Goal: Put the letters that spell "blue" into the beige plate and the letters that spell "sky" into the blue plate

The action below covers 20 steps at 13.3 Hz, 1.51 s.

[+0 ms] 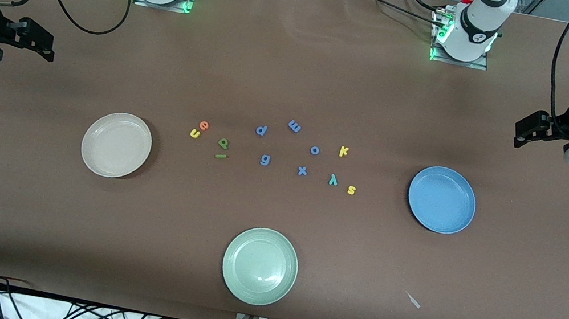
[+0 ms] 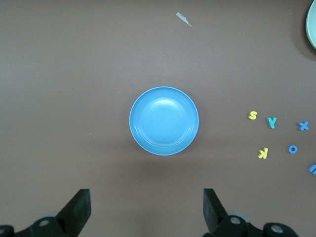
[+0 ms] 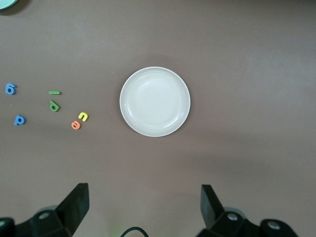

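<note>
Across the table, front view: nothing is sorted yet; every letter lies on the brown table cover [image 1: 299, 69] and all three plates are bare.
Beige plate: the round shallow cream-beige plate [image 1: 116, 145] sits toward the right arm's end of the table, empty.
Blue plate: the round shallow medium-blue plate [image 1: 442, 200] sits toward the left arm's end, empty.
Letters for "blue": the tiny orange foam e [image 1: 203, 125] and tiny yellow foam u [image 1: 195, 133] touch or nearly touch; the tiny green foam b [image 1: 223, 143] and the green straight foam bar l [image 1: 221, 156] lie just beside them, all near the beige plate but apart from it.
Letters for "sky": the tiny yellow foam k [image 1: 343, 151], teal foam y [image 1: 333, 179] and yellow foam s [image 1: 351, 190] lie between the middle of the table and the blue plate.
Extras: all-blue foam letters p [image 1: 261, 130], m [image 1: 294, 126], o [image 1: 315, 150], g [image 1: 264, 160] and x [image 1: 302, 171] lie between the two groups; a pale green round plate [image 1: 260, 266] sits nearest the camera.
Left gripper [image 1: 523, 130]: waits at its end of the table, holding nothing.
Right gripper [image 1: 41, 41]: waits at its own end, holding nothing.

Left wrist view
Left gripper [image 2: 146, 210]: jaws spread wide and empty, high over the table with the blue plate [image 2: 164, 121] below; s [image 2: 253, 115], y [image 2: 271, 122] and k [image 2: 263, 153] lie beside the plate.

Right wrist view
Right gripper [image 3: 144, 207]: jaws spread wide and empty, high over the table with the beige plate [image 3: 155, 101] below; e [image 3: 75, 125], u [image 3: 83, 116], b [image 3: 54, 105] and l [image 3: 55, 93] lie beside it.

Remaining: by my judgement all seven placements are still to do.
</note>
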Each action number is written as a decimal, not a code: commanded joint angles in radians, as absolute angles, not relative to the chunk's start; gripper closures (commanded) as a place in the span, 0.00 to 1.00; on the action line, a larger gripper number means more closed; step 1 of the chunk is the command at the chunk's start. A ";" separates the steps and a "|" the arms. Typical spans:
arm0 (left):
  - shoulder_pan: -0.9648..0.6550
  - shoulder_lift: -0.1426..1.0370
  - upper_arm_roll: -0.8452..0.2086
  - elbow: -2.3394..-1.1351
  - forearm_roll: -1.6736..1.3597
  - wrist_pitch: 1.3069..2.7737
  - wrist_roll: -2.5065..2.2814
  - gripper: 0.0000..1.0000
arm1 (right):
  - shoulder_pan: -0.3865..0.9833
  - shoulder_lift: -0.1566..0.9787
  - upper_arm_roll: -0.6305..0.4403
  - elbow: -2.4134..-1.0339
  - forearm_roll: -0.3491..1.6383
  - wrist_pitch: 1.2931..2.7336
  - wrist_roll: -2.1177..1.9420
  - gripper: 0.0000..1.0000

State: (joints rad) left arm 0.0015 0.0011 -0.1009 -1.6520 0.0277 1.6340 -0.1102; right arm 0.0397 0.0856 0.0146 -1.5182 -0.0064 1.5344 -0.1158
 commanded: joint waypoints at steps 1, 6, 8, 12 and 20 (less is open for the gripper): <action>-0.005 0.014 -0.100 -1.621 0.038 1.612 -0.103 0.00 | 0.026 0.098 0.028 -1.483 -0.014 1.508 -0.123 0.00; -0.005 0.015 -0.100 -1.621 0.038 1.609 -0.103 0.00 | 0.025 0.100 0.028 -1.482 -0.014 1.508 -0.126 0.00; -0.006 0.014 -0.100 -1.621 0.038 1.609 -0.103 0.00 | 0.026 0.101 0.029 -1.480 -0.014 1.509 -0.123 0.00; -0.005 0.014 -0.100 -1.623 0.038 1.609 -0.103 0.00 | 0.021 0.097 0.028 -1.480 -0.015 1.535 -0.123 0.00; -0.005 0.012 -0.100 -1.621 0.038 1.600 -0.101 0.00 | 0.005 0.094 0.028 -1.480 -0.008 1.525 -0.123 0.00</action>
